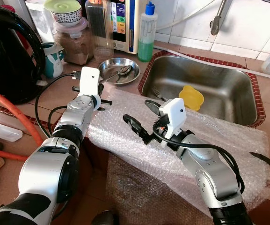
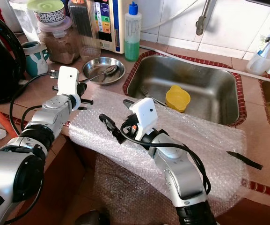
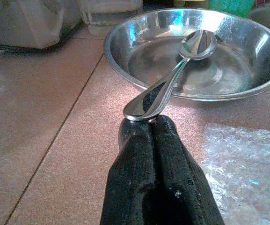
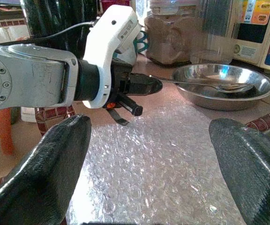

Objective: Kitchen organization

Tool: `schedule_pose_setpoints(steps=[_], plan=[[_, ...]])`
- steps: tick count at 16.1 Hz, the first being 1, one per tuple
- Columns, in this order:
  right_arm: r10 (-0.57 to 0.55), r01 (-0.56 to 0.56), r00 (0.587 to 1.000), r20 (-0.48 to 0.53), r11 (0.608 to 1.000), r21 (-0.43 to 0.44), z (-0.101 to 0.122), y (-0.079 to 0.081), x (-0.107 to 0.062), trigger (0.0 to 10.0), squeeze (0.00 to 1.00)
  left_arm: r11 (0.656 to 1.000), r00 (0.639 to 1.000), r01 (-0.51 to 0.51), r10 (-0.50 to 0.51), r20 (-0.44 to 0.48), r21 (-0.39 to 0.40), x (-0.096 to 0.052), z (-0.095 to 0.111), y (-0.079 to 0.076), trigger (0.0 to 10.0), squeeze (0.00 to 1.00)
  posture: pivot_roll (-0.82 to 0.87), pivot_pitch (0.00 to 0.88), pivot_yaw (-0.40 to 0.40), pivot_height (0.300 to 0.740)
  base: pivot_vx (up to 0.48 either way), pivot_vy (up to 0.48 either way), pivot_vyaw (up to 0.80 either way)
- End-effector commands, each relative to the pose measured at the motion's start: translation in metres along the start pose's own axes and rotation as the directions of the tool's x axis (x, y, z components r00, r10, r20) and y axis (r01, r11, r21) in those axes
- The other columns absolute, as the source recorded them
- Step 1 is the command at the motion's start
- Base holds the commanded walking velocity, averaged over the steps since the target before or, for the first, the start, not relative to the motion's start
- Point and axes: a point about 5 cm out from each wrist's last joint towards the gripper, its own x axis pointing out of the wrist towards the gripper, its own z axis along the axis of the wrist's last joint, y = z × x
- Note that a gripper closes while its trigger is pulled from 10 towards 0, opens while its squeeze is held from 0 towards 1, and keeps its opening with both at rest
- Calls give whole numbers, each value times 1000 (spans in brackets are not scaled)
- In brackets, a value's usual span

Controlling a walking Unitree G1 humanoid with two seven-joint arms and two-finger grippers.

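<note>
Left eye view: the left claw [image 1: 98,87] is shut, empty, under the handle end of a steel spoon [image 1: 118,74] whose bowl rests in a steel dish [image 1: 134,65] on the tabletop [image 1: 18,157]. Left wrist view: fingers [image 3: 139,159] pressed together under the handle. Right wrist view: the right claw [image 4: 151,161] gapes wide above bubble wrap [image 4: 153,173].

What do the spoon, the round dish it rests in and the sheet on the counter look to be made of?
Spoon: polished metal, likely stainless steel, with mirror-like reflections. Dish: the same bright metal, reflecting light across its bowl. Sheet: clear plastic bubble wrap, with rows of small air pockets. The left gripper is shut, empty, under the spoon handle.
</note>
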Motion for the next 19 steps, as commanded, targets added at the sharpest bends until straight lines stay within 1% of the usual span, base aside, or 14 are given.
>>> schedule_pose_setpoints(steps=[1,2,4,5,8,9,10,11,12,16,18,19], plan=[[-2,2,1000,14,1000,-8,5,1,-1,10000,90,1000,999,-20,20,33,-3,0,4,3,0,0,-15,85,22,740,0,0,0],[-4,4,1000,15,1000,-8,5,1,-1,10000,90,999,996,-47,48,74,-15,-1,10,6,0,0,-15,84,22,740,0,0,0],[-5,5,1000,15,1000,-8,5,1,-1,10000,86,997,991,-64,67,120,-32,-1,17,8,0,0,-14,85,22,740,0,0,0],[-9,9,1000,16,1000,-8,5,0,0,10000,86,996,977,-67,76,197,-52,-2,28,9,0,0,-13,84,21,740,0,0,0],[-16,16,1000,16,1000,-11,5,0,0,10000,82,994,964,-78,93,251,-72,-4,36,9,0,0,-12,84,19,740,0,0,0],[-24,24,1000,17,1000,-13,5,-2,0,10000,82,994,955,-82,101,279,-78,-5,39,9,0,0,-12,84,19,740,0,0,0],[-47,48,999,19,999,-16,6,-5,1,10000,78,994,938,-54,85,336,-99,-7,44,4,0,0,-13,86,19,740,0,0,0],[-59,59,998,21,998,-16,6,-7,1,10000,75,993,929,-43,80,361,-108,-8,45,2,0,0,-13,86,19,740,0,0,0],[-59,59,998,21,998,-16,6,-7,1,10000,75,993,929,-43,80,361,-108,-8,45,2,0,0,-13,86,19,740,0,0,0],[-85,85,996,23,996,-19,7,-12,1,10000,75,995,909,-9,50,414,-101,-11,46,-3,0,0,-8,91,17,740,0,0,0],[-92,93,995,22,996,-18,7,-13,1,10000,67,995,891,-11,53,450,-96,-13,54,-2,0,0,-5,90,18,740,0,0,0],[-93,94,995,22,995,-17,7,-13,2,10000,63,995,888,-9,52,456,-95,-14,55,-2,0,0,-4,89,20,740,0,0,0]])
